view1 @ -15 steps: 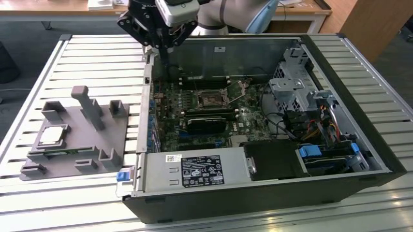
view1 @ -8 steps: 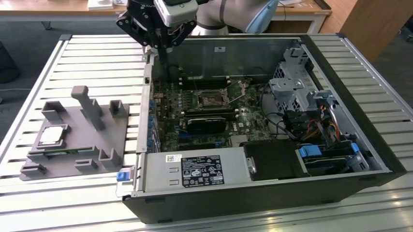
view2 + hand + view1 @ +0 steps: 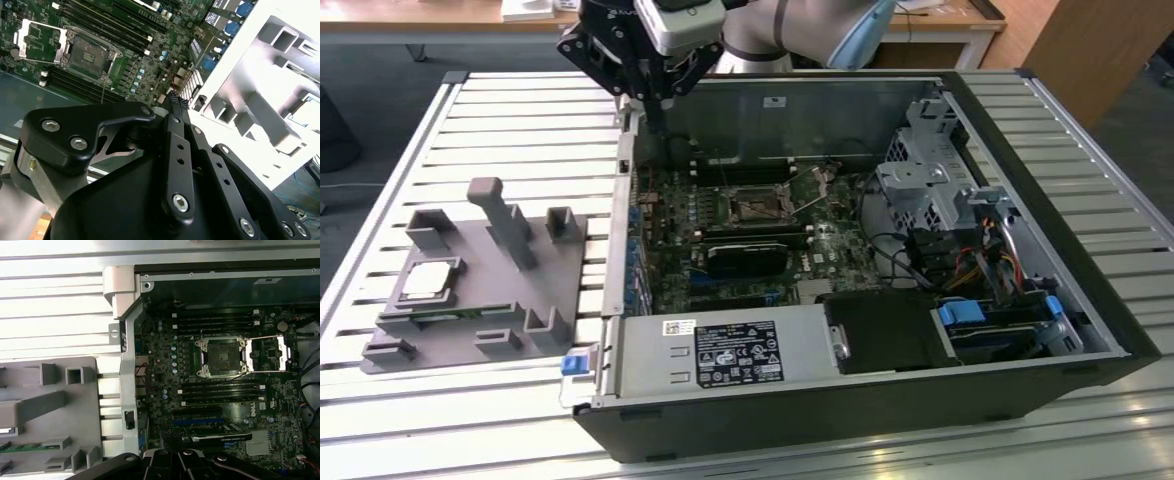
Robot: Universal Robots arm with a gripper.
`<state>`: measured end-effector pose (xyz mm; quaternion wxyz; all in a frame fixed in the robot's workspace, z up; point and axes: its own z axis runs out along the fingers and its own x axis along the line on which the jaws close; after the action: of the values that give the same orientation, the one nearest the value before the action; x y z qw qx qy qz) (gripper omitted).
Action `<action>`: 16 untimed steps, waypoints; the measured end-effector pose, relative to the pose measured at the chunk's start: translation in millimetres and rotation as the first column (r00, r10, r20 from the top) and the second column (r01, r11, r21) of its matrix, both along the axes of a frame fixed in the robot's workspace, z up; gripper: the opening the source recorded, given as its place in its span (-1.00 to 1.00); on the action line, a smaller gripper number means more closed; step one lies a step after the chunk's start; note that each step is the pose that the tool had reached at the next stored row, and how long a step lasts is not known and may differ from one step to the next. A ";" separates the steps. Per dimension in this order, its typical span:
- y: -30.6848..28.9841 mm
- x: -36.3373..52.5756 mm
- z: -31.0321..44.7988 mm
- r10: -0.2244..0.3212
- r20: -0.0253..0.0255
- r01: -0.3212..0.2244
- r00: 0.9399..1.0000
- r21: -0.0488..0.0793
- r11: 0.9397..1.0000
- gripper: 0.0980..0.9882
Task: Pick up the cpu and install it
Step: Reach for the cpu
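Exterior view, near to far. Nearest, at 6 o'clock, a power supply (image 3: pixel 720 355) w/ a white label is seen at the front of an open PC case (image 3: pixel 854 420), which is laid on its side on a slatted table (image 3: pixel 520 120).

At 8 o'clock, outside the case, a grey tray (image 3: pixel 487 288) is set on the table. The cpu (image 3: pixel 430 281) is lodged flat in one of its recesses, silvery top up. An upright tray post (image 3: pixel 504 225) stands near it, toward 2 o'clock.

At centre, the socket (image 3: pixel 754 208) on the motherboard is uncovered. In both wrist views its load plate (image 3: pixel 267 354) is seen swung back beside it.

Farthest, at 11 o'clock, the gripper (image 3: pixel 651 115) is hung over the case's far corner, well apart from the cpu. In the second wrist view its fingers are seen pressed together at the tips, w/ nothing between them. The cpu has not yet been picked up.

Risks, as judged:
- The chip is thin and sunk in its recess, so little edge is offered. A grasp could slip or tip it.
- The tray post could be struck on approach.
- At the socket, a tilted or misaligned chip could bend the contacts.
- The case wall could be clipped when it is crossed.
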<state>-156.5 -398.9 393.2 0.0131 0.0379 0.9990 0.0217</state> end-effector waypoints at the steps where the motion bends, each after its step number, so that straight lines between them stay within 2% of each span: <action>1: 0.0 -0.2 0.0 0.000 0.000 0.000 1.000 0.000 1.000 -0.98; 16: 0.0 -6.0 -0.1 0.000 0.000 0.000 1.000 0.000 1.000 -0.98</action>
<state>-162.4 -398.9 393.2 0.0131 0.0379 0.9990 0.0217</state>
